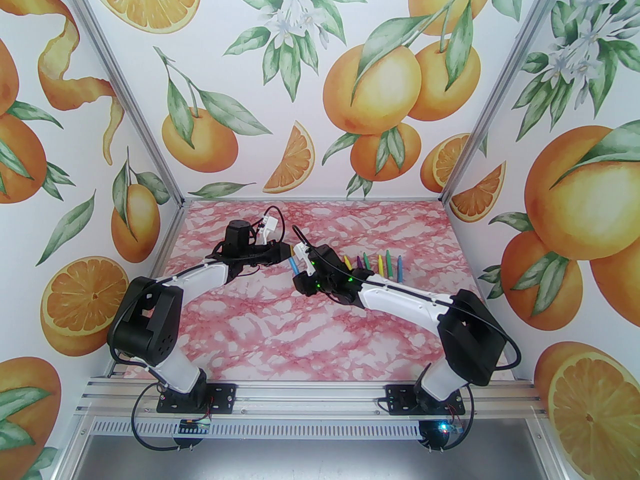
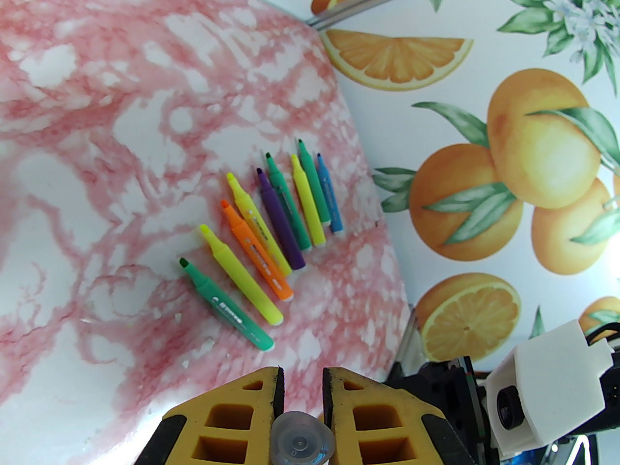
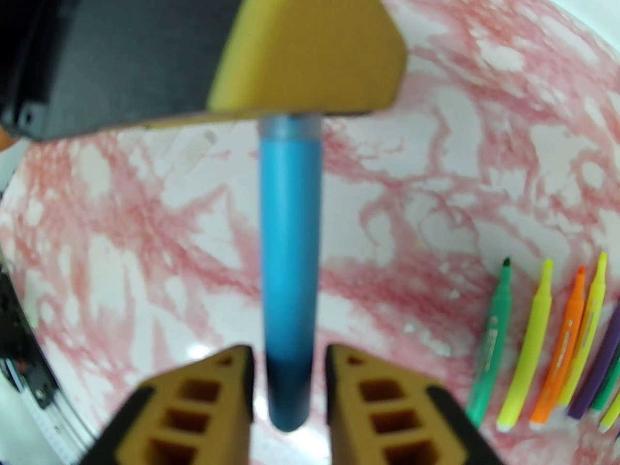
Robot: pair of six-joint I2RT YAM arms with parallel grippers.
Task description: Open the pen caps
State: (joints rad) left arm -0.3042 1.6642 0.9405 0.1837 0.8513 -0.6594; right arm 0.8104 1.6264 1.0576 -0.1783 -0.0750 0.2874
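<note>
The short blue felt-tip pen [image 3: 289,240] hangs in the air over the middle of the pink marbled counter [image 1: 320,338], somewhat toward its far edge, bridging the two arms. Its long axis runs straight from one set of fingers to the other. The capped end points to the far edge and the plain end to the near edge.

The left fingers [image 2: 242,405] are clamped on the pale translucent cap [image 3: 290,126]. From the left wrist, the cap's round end [image 2: 302,441] sits squeezed between the two yellow pads. So the left arm alone carries the pen, by its cap.

The right fingers [image 3: 203,395] stand on either side of the barrel's free end, parted. A strip of counter shows between each pad and the blue plastic, so they touch nothing. The barrel lies centred in that gap and in line with the wrist.

In my judgement the coming move turns on this line-up. The right fingers need only close where they are to take the barrel. The pull must then go along the pen's axis, away from the left arm, since a sideways tug would bend the pen in the cap rather than free it.

The row of nine bright green, yellow, orange, purple and blue marker pens [image 2: 283,230] lies side by side toward the counter's far right corner, partly beneath the right arm. Their tips are bare and point to the far edge.
</note>
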